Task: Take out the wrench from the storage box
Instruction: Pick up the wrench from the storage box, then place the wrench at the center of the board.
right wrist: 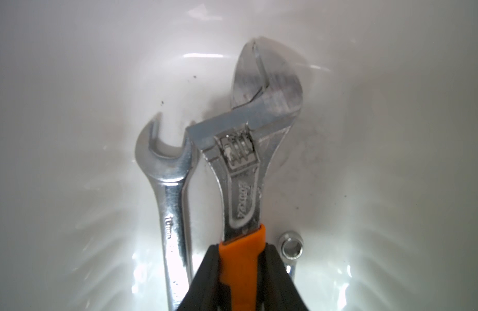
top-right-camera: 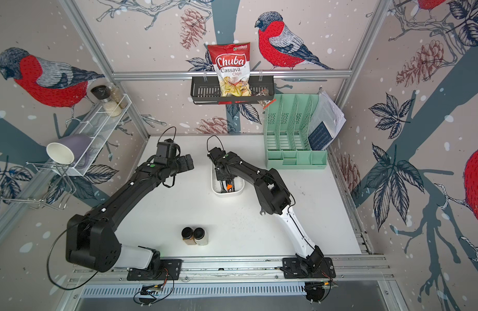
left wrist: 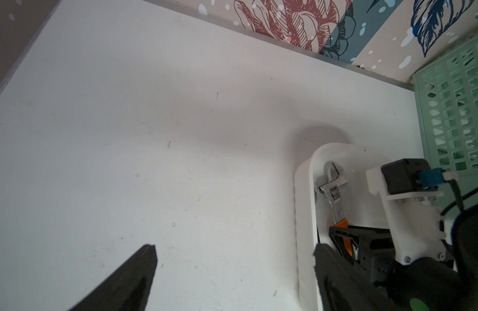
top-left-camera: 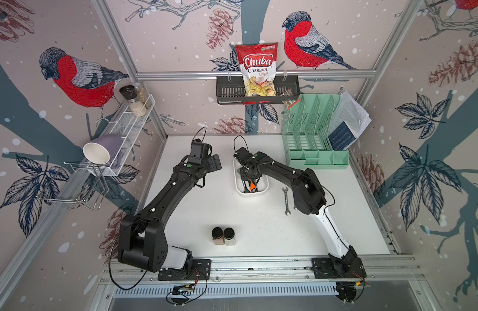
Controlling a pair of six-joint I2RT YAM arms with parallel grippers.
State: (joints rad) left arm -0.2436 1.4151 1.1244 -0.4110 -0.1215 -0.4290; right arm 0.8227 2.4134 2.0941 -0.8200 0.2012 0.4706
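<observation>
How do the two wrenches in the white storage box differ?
The adjustable wrench has an orange handle and a silvery thumbwheel; the open-end wrench is bare steel. The right gripper clamps the adjustable wrench; the open-end wrench lies ungripped beside it. Both have silvery heads and lie in the storage box.

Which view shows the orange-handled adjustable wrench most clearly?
The right wrist view: the adjustable wrench fills it, from head to orange handle. The left wrist view shows it smaller, handle partly hidden; both top views show only an orange glimpse.
</observation>
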